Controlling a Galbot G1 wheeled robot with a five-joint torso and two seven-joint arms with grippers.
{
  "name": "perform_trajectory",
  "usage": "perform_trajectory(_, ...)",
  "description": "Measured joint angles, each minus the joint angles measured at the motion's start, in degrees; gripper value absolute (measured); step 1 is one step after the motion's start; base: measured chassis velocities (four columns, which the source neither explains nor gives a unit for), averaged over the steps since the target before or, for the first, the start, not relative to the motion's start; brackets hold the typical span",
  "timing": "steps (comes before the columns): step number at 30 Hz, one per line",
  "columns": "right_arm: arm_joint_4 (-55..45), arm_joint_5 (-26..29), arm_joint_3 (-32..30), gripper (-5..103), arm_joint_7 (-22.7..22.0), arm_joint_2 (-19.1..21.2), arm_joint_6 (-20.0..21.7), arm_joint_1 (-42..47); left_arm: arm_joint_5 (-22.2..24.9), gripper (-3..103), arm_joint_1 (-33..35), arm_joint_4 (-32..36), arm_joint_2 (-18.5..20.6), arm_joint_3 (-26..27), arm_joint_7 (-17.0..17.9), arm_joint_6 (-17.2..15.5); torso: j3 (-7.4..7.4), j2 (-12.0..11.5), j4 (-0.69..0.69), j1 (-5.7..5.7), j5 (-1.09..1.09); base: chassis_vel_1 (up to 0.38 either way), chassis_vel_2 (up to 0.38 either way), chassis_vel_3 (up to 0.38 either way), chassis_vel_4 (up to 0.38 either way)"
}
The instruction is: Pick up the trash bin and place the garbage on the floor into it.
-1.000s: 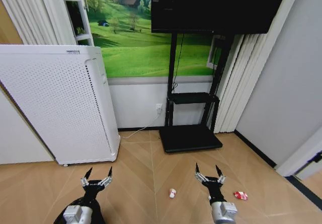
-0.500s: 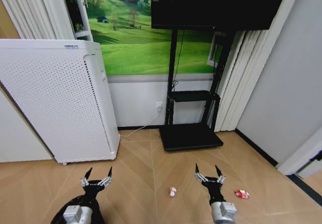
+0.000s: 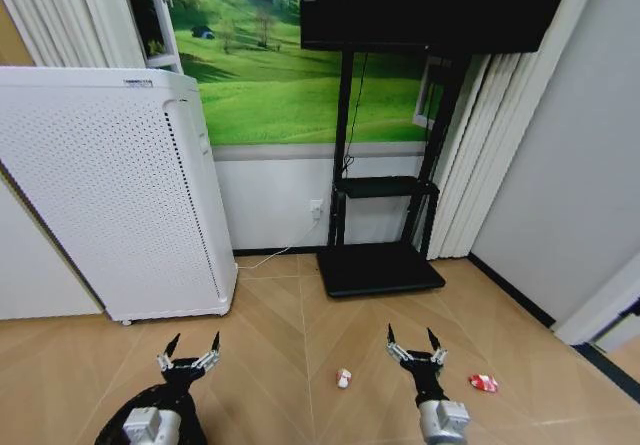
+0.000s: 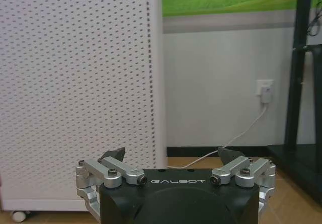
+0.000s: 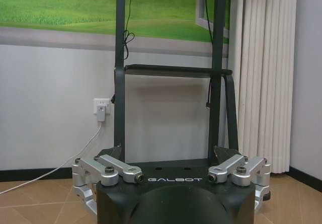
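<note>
- Left gripper (image 3: 190, 348) low at the left of the head view, above the floor (image 3: 270, 365) — fingers spread wide, nothing between them.
- Right gripper (image 3: 417, 343) low at the right, likewise spread wide and holding nothing.
- Small white-and-red scrap (image 3: 344, 378) on the parquet between the two grippers, nearer the right one, clear of its fingertips.
- Red-and-white wrapper (image 3: 483, 383) on the parquet just to the right of the right gripper, not touching it.
- Tall white perforated appliance (image 3: 110, 195) standing against the wall ahead of the left gripper — close before the open fingers (image 4: 113, 156) in the left wrist view.
- Black TV stand (image 3: 380, 265) ahead of the right gripper, framed between its fingers (image 5: 226, 156) in the right wrist view.
</note>
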State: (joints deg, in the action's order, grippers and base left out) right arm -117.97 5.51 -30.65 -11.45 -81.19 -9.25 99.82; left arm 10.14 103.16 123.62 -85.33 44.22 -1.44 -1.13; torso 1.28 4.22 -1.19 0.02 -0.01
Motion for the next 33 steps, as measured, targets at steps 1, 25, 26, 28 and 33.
perform_trajectory(1, 0.0, 0.0, 0.0, 100, 0.0, 0.0, 0.0, 0.0, 0.0, 100, 0.0, 0.0, 0.0, 0.0, 0.0, 0.0, 0.00, 0.0, 0.00, 0.00, 0.00, 0.000, 0.000, 0.000, 0.000)
perform_trajectory(25, 5.1, 1.3, 2.5, 100, 0.1, -0.5, -0.1, -5.1, 46.2, 100, 25.0, 5.4, 11.2, 25.7, 20.0, -28.8, -0.07, 0.1, 0.01, -0.02, 0.03, 0.000, 0.000, 0.000, 0.000)
perform_trajectory(26, 5.1, 1.3, 2.5, 100, 0.1, -0.5, -0.1, -5.1, 46.2, 100, 25.0, 5.4, 11.2, 25.7, 20.0, -28.8, -0.07, 0.1, 0.01, -0.02, 0.03, 0.000, 0.000, 0.000, 0.000)
perform_trajectory(28, 5.4, 1.1, 3.3, 100, 0.1, -0.4, -0.5, -5.4, 43.6, 100, 22.9, 2.0, 11.0, 24.6, 18.3, -29.0, -0.04, 0.1, 0.01, -0.02, -0.02, 0.000, 0.000, 0.000, 0.000)
perform_trajectory(33, 5.1, 1.2, 3.7, 100, 0.1, 0.2, -0.5, -5.8, 41.3, 100, 19.7, -1.1, 10.6, 21.0, 16.8, -32.3, 0.01, 0.2, -0.01, -0.02, 0.01, 0.000, 0.000, 0.000, 0.000)
